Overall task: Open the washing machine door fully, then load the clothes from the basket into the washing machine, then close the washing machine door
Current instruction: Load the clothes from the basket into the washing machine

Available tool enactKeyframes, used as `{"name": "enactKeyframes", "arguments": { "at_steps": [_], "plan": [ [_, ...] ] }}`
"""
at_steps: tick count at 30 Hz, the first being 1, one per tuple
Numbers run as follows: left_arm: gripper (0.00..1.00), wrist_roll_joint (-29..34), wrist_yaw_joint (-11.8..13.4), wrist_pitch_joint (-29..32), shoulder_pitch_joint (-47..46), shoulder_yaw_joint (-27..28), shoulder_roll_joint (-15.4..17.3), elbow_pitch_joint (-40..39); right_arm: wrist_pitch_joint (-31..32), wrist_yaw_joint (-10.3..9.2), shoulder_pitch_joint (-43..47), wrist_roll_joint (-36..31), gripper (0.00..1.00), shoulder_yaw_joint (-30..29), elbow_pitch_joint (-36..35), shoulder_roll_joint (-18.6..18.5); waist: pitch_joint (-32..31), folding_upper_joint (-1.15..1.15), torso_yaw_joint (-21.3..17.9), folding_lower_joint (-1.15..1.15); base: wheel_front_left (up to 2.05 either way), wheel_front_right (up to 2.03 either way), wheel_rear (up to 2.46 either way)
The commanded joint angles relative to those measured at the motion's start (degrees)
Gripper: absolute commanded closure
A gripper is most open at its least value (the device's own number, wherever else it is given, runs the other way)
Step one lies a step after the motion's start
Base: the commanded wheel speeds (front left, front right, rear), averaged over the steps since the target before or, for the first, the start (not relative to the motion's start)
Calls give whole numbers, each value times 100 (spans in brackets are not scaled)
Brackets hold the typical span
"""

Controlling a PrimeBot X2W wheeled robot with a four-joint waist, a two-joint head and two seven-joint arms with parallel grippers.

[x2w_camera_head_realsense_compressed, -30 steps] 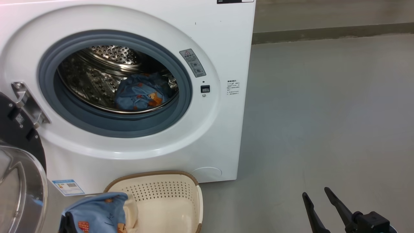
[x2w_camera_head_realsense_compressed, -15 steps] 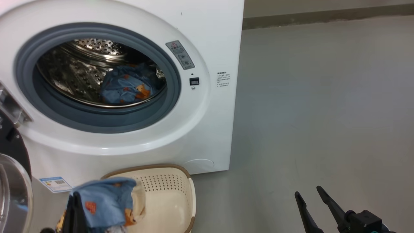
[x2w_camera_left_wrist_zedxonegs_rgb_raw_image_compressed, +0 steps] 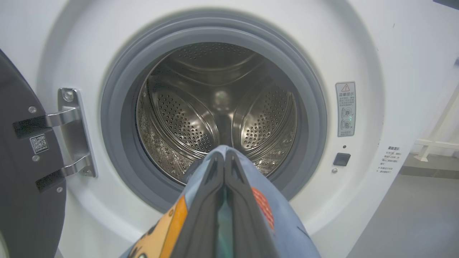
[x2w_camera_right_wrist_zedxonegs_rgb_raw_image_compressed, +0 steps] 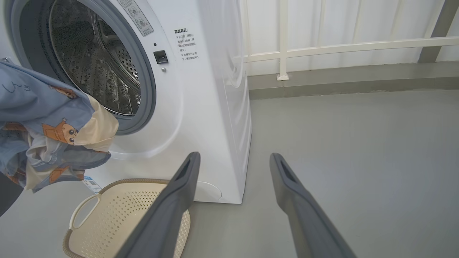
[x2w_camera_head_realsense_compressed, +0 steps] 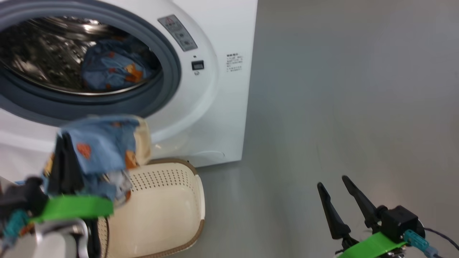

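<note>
Carried forward toward the washing machine opening since a second ago: a bundle of clothes [x2w_camera_head_realsense_compressed: 100,147], light blue with orange bears and some cream cloth. Now hanging above the basket's left part, in front of the lower rim of the washing machine [x2w_camera_head_realsense_compressed: 222,28] opening.

Clamped on that bundle: left end effector [x2w_camera_left_wrist_zedxonegs_rgb_raw_image_compressed: 225,157], two dark fingers pressed together, fabric draped down both sides, aimed at the steel drum [x2w_camera_left_wrist_zedxonegs_rgb_raw_image_compressed: 186,118].

Inside the drum, toward its right side: a second blue bear-print garment [x2w_camera_head_realsense_compressed: 107,68], crumpled on the bottom.

On the grey floor [x2w_camera_head_realsense_compressed: 358,89], just in front of the machine: cream basket with brown rim, perforated inner wall and bottom showing on its right part.

At far left in the left wrist view: washing machine door [x2w_camera_left_wrist_zedxonegs_rgb_raw_image_compressed: 21,200], swung open on its metal hinge [x2w_camera_left_wrist_zedxonegs_rgb_raw_image_compressed: 73,132].

Low at the right, over the floor and well apart from the machine: right end effector [x2w_camera_head_realsense_compressed: 333,182], fingers spread wide.
</note>
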Motion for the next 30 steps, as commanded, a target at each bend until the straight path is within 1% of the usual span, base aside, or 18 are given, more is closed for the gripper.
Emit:
{"name": "enactKeyframes", "arguments": {
  "at_steps": [1,8,15,23,30],
  "plan": [
    [100,92,-22,-37,-494,253,182,-24,-28,8,-245,16,0,171,-153,3,306,0,-161,0,0,0,0],
    [100,240,47,-37,-1671,501,351,376,-28,8,-479,44,0,249,-119,20,652,0,-314,0,0,0,0],
    [100,396,122,-37,-2658,745,443,1070,-28,8,-683,68,0,412,-103,-6,980,0,-532,0,0,0,0],
    [100,645,129,-37,-3419,995,549,1825,-28,8,-791,89,0,532,-94,-50,1350,0,-736,0,0,0,0],
    [100,821,101,-37,-3943,1130,663,2197,-28,8,-844,78,0,597,-134,-114,1607,0,-831,0,0,0,0]
  ]
}}
